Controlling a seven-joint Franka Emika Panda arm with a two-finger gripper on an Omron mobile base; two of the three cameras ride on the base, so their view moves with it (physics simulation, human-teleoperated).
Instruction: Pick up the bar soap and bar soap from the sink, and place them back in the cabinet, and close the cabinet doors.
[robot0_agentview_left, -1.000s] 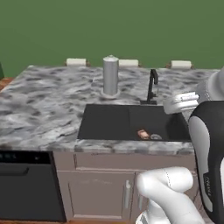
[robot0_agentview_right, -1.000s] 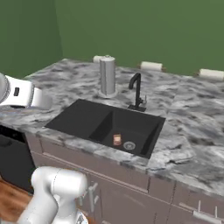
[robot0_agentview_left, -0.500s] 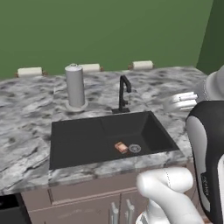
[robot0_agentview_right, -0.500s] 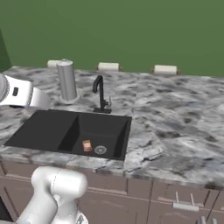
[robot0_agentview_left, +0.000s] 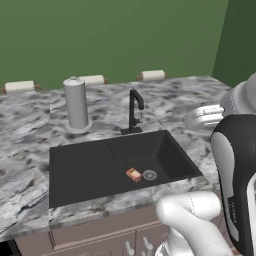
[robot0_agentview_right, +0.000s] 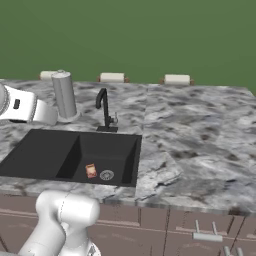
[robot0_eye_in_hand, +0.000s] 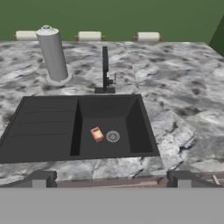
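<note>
The base has driven on, so the sink (robot0_agentview_left: 120, 165) now sits nearer mid-view. One bar soap (robot0_agentview_left: 133, 175), small, reddish-orange with a paler tan face, lies on the deeper right basin's floor just beside the round drain (robot0_agentview_left: 149, 175). The fingers (robot0_eye_in_hand: 38, 179) stand wide apart, holding nothing, short of the marbled counter (robot0_eye_in_hand: 175, 96).

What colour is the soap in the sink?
The bar soap is reddish-orange with a paler tan face, clearest in the hand view.

1 reddish-orange bar soap (robot0_eye_in_hand: 96, 134) flat on dark sink (robot0_eye_in_hand: 48, 131) floor, beside drain
</note>
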